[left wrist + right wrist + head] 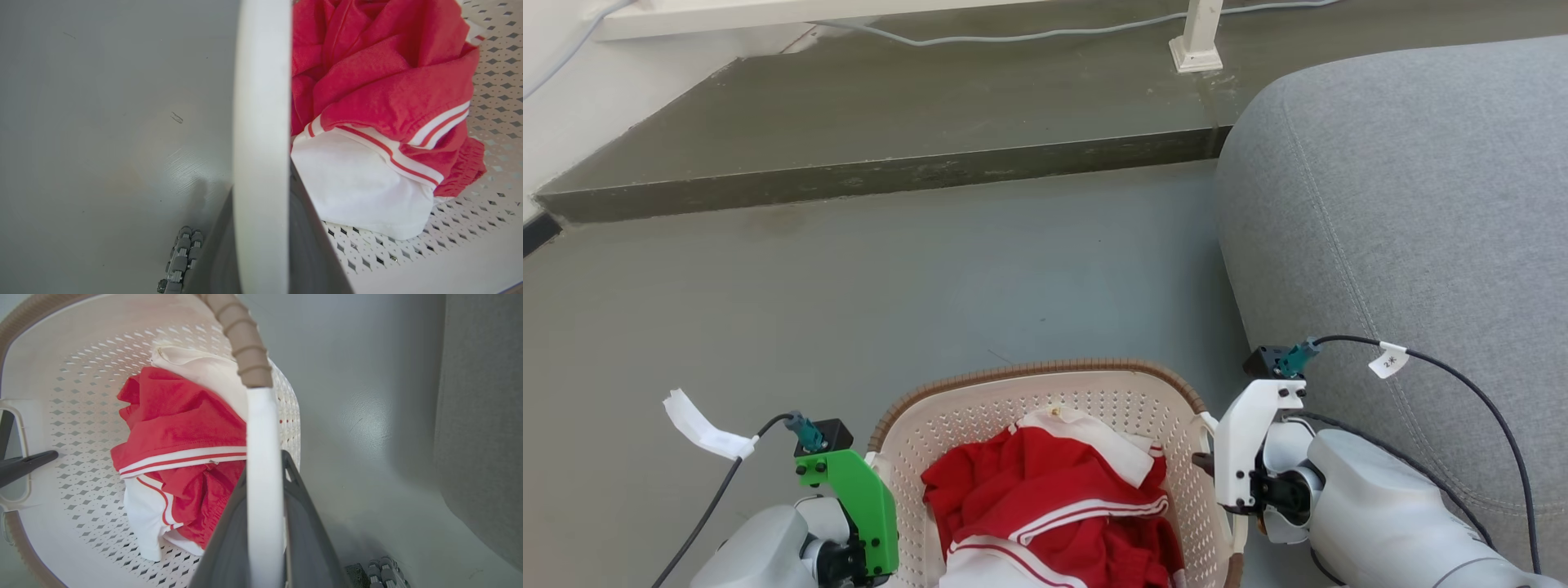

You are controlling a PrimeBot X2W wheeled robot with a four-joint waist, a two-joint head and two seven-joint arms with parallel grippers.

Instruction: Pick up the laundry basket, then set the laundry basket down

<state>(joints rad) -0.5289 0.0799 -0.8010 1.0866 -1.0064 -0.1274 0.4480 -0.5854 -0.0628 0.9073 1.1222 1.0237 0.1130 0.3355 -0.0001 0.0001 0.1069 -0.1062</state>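
1. Head view: one laundry basket [980, 408], holding red-and-white clothes [1054, 498], lies on or just above the floor [1013, 269] beside the sofa [1405, 204]; it spans handle to handle between our two arms, equally near both; we cannot tell whether it touches the floor.
2. Left wrist view: the left pincer [261, 179] pinches one white handle [261, 81]; the basket's bowl lies to its right.
3. Right wrist view: the right pincer [265, 465] pinches the second handle [265, 522]; the bowl lies to its left.

Grey sofa [1405, 204]; red-and-white clothes [1054, 498]; raised step [890, 114]
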